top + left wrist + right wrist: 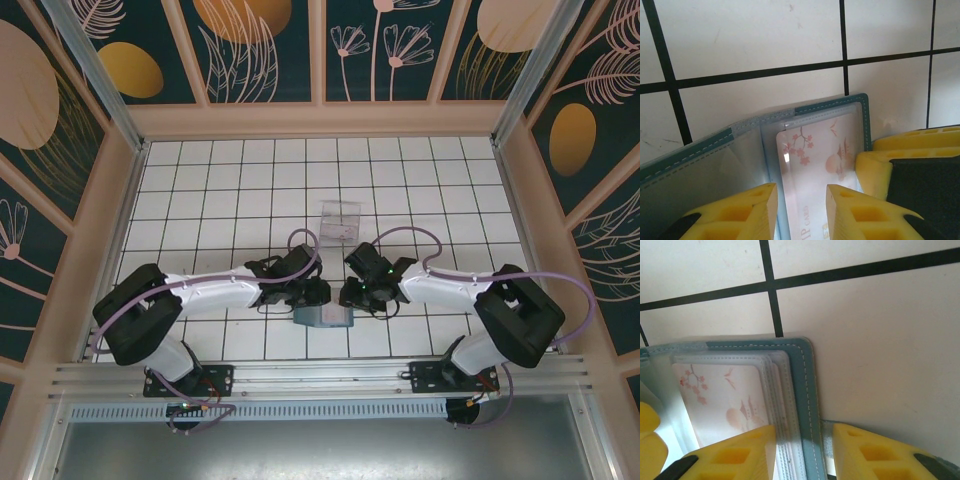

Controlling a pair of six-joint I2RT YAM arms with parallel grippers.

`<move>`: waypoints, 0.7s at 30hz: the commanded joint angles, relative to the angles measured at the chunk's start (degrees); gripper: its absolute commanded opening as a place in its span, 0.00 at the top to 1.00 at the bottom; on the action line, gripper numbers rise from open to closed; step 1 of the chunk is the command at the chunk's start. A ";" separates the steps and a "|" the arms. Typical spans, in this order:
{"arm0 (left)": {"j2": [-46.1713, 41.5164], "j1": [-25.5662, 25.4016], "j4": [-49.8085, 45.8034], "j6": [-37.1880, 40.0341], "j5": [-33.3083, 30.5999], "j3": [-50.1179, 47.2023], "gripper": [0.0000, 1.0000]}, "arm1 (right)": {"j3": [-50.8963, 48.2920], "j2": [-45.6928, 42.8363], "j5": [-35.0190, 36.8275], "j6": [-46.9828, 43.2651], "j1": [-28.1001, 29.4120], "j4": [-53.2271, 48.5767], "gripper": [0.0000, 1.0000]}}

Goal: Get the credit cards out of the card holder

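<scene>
The teal card holder [322, 318] lies open on the tiles near the front edge, between both grippers. In the left wrist view a white credit card [812, 150] with pink blossoms sits in a clear sleeve of the card holder [830, 104]. My left gripper [801, 192] stands partly open over that card, one yellow finger on each side of its middle. My right gripper [805, 432] is partly open astride the card holder's stitched edge [802, 375] and stacked sleeves, with the credit card [725, 395] to its left. A grey strap tab [827, 440] shows by the right finger.
A clear plastic tray [339, 219] stands about two tiles behind the grippers. The two grippers [318, 293] [348, 296] are nearly touching; one right finger [875, 165] crowds the left wrist view. Wooden walls ring the tiled table [230, 180].
</scene>
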 commanded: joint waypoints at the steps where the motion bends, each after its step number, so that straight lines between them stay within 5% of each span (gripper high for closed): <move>1: 1.45 0.35 -2.20 1.08 -0.20 -0.30 0.70 | 0.26 1.01 1.40 -0.38 0.63 -1.57 0.67; 21: 4.57 0.30 -4.84 2.90 -0.83 0.52 0.70 | 0.17 0.88 1.40 -0.16 0.80 -1.67 0.67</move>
